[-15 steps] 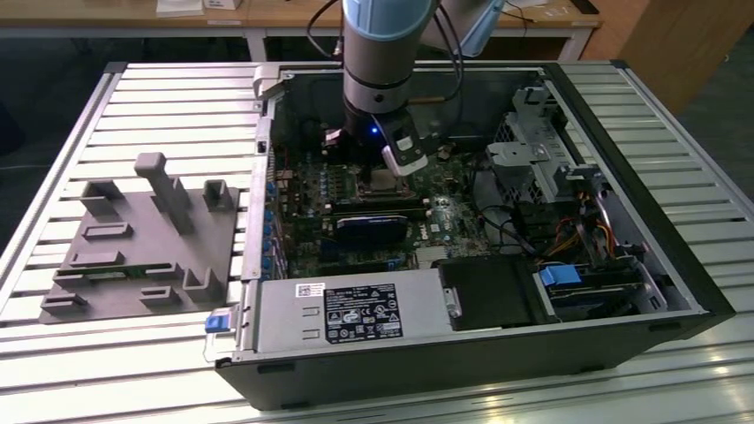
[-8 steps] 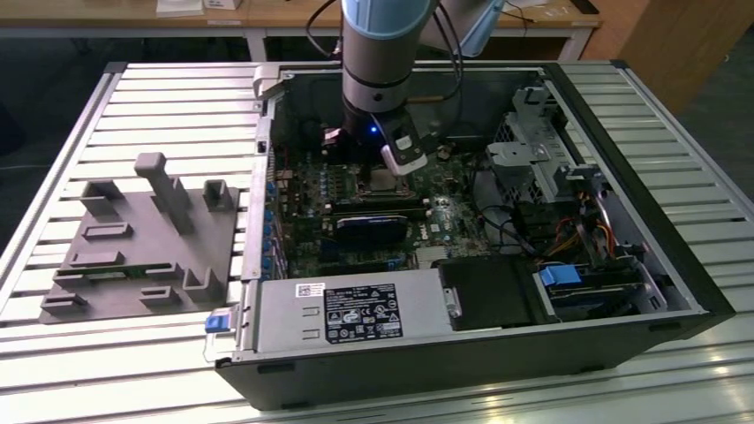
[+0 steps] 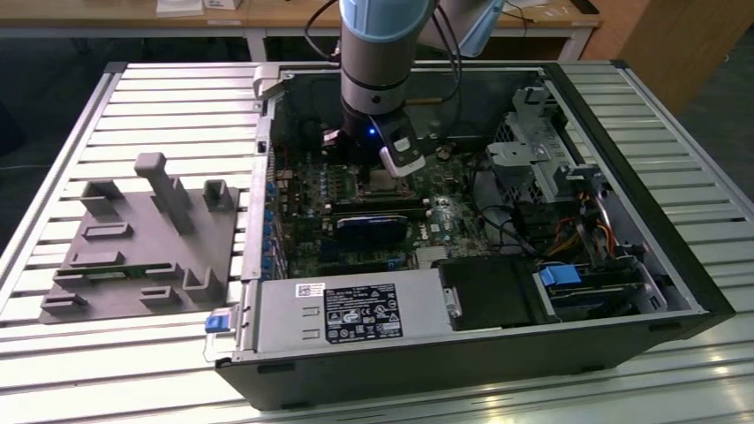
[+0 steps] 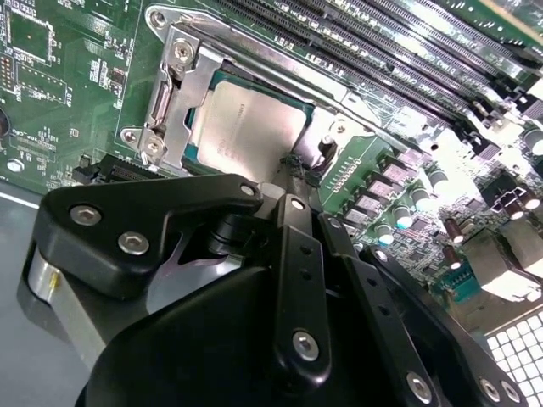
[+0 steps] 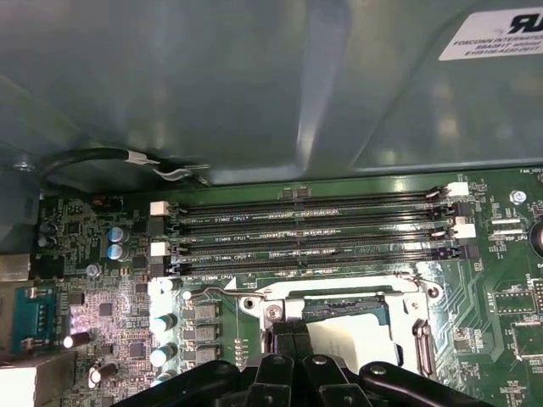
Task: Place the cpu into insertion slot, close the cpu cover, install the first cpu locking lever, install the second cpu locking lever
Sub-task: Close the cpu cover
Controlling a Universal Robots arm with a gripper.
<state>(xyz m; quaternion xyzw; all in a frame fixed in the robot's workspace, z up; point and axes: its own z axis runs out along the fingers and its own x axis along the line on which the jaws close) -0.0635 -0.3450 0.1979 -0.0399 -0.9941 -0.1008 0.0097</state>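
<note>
Gripper [image 4: 293, 170] is down inside the open computer case [image 3: 471, 353], tips at one edge of the insertion slot [image 3: 374, 183], which sits mid-motherboard, well clear of the case walls. Fingers [image 5: 280, 343] are narrow and pressed together. I can't tell if they pinch anything.

The cpu [image 4: 246, 127] lies flat in the slot. The cpu cover [image 4: 174, 76] is down around it, and the metal top shows through the cover's window.

Tight side: the memory slots [image 5: 305, 229] run just beside the slot's far edge, with the case wall [image 5: 212, 85] beyond them. Capacitors [image 4: 403, 208] crowd the corner near the tips.

I see open board on the hinge side. The grey fixture [image 3: 141, 238] sits outside the case, on the slatted table [image 3: 141, 106].
</note>
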